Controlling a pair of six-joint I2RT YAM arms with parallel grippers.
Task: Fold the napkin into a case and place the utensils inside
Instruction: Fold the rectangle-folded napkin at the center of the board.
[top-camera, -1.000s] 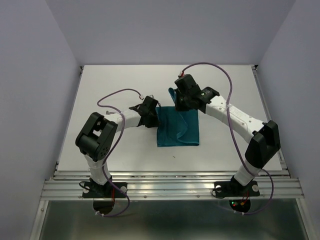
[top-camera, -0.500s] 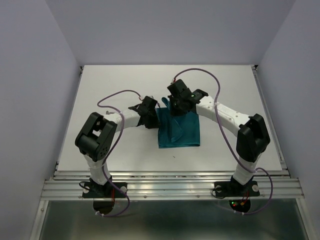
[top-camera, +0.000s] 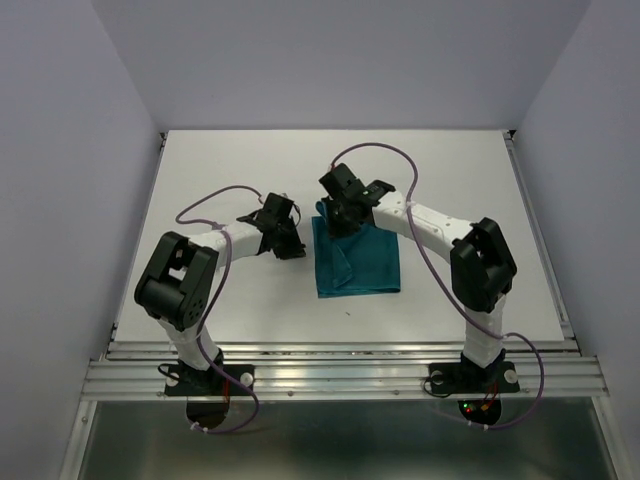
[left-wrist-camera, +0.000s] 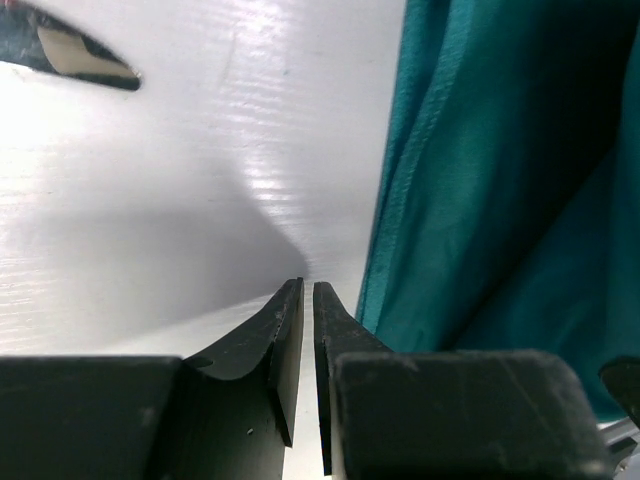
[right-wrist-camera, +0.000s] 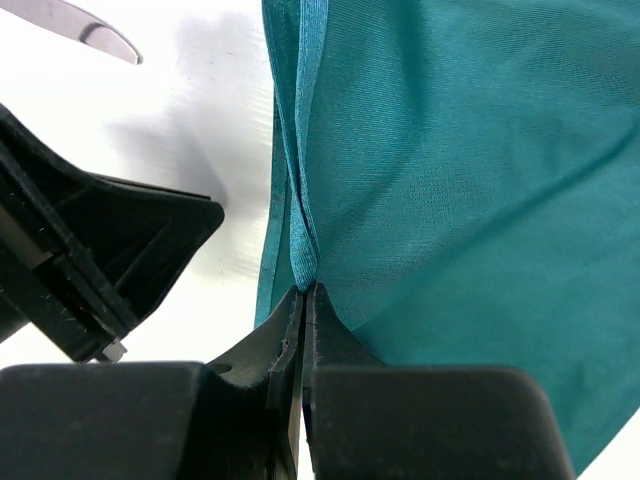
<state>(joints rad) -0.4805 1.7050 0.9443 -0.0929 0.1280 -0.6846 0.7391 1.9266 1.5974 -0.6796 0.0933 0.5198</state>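
- The black two-finger left gripper (left-wrist-camera: 308, 292) has backed leftward off the cloth, its jaws a narrow slit apart and empty.
- The right gripper (right-wrist-camera: 303, 290), clamped on the edge of the soft teal napkin (top-camera: 365, 262), has drawn that edge leftward across the cloth lying mid-way on the white table (top-camera: 200, 180) (probably narrowing it into a pocket).
- Counted: two grippers, one slim silver utensil tip (left-wrist-camera: 72, 55), one napkin.

My napkin (top-camera: 358, 262) is plain teal, slightly shiny; my fingers (right-wrist-camera: 250, 370) black; table (top-camera: 220, 170) white; cables (top-camera: 375, 146) purple.
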